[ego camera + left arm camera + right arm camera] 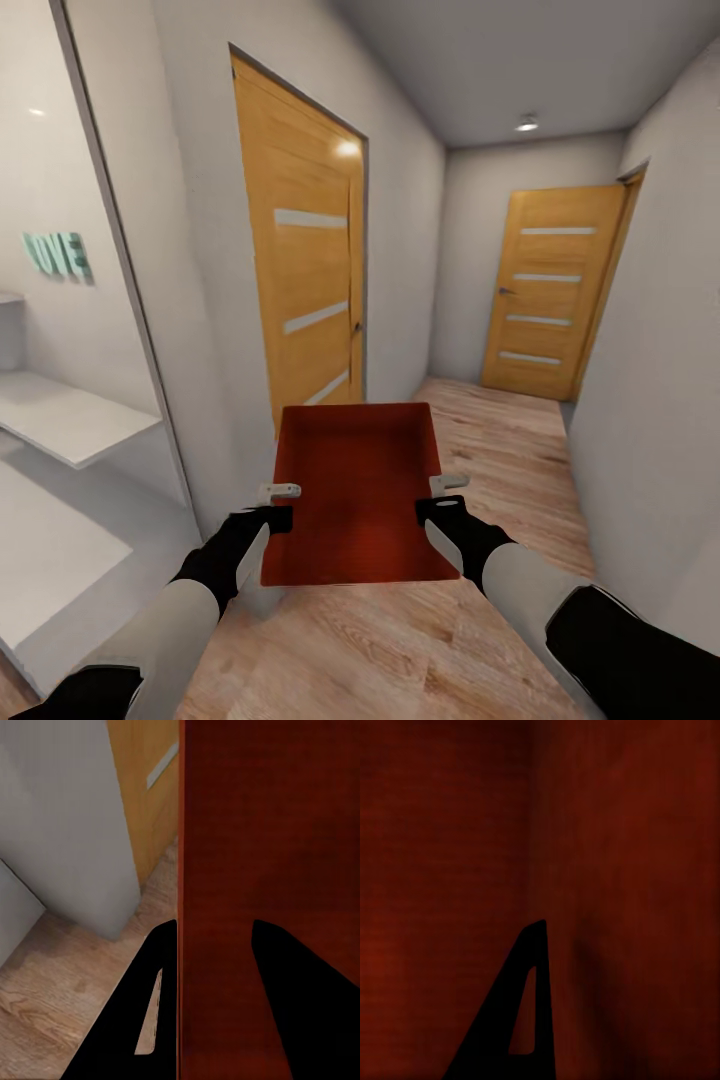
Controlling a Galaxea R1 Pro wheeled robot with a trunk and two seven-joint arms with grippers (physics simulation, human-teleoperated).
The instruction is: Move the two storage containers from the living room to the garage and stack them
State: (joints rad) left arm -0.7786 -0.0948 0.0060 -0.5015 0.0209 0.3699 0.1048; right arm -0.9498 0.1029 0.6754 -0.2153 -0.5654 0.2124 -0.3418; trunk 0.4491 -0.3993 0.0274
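One orange-red storage container (355,490) hangs in front of me above a corridor's wood-plank floor, carried between both arms, its open top facing me. My left gripper (280,505) is shut on the container's left wall. The left wrist view shows that wall (270,832) edge-on, with one dark finger (139,1020) outside and the other inside. My right gripper (443,495) is shut on the right wall. In the right wrist view, a dark finger (521,1020) lies against the red plastic (622,832). The garage is out of view.
A wood-panelled door (300,260) stands in the left wall just ahead, and another (555,290) stands open at the corridor's far end. White shelves (70,415) fill a recess at the left. The right wall (650,400) is close. Light wood-plank flooring (500,470) runs ahead.
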